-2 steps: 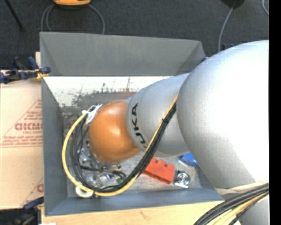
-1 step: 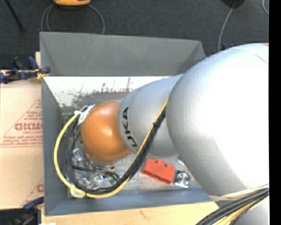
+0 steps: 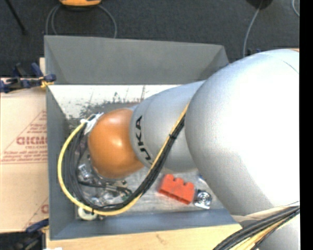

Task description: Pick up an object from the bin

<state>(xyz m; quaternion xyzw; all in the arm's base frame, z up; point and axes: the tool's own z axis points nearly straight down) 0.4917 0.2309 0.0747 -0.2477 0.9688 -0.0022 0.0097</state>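
My gripper (image 3: 94, 183) is low in the bin's front left part, mostly hidden under the arm's orange dome; only dark and shiny parts of it show below the dome. A red-orange studded brick (image 3: 176, 188) lies flat on the bin floor to the right of the gripper, apart from it. Just right of the brick sits a small shiny silver thing (image 3: 203, 198). A small whitish piece (image 3: 85, 213) lies by the front left corner, below the gripper. What is directly under the gripper is hidden.
The arm reaches in from the right and covers the bin's right half and middle. Yellow and black cables loop around the gripper, close to the left and front walls. The floor at the back left is speckled with dark marks.
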